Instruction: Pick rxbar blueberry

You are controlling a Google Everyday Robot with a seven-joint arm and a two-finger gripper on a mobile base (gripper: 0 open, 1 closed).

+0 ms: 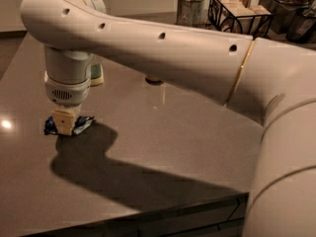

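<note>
Blue crinkly wrapper – that's the rxbar blueberry (83, 124), lying flat on the grey-brown table (177, 152), left side, about mid-depth. Gripper (64, 124) is directly over it, pointing down at a slight tilt from the white wrist. Its pale tip lands on the bar's middle, at or very close to the wrapper.

So there's no sideways offset to fix – the bar is straight below the gripper, not beside it. Long axis looks to run left-right: a corner of wrapper pokes out either side of the tip, right end angled slightly toward the far side. One arm on this rig, so no choice of hand.

Can't tell whether the gripper is spread or closed, or whether it has any hold on the bar. From here I get one pale block and the wrist hides the rest. Middle of the bar is covered too, so contact is a guess. My read: the grasp is at hand, and the lift depends on gripping across the short axis.

Green-and-yellow sponge (96, 73) sits behind the wrist, partly hidden – not the target. Small container (154, 79) further right is mostly cut off by the arm
</note>
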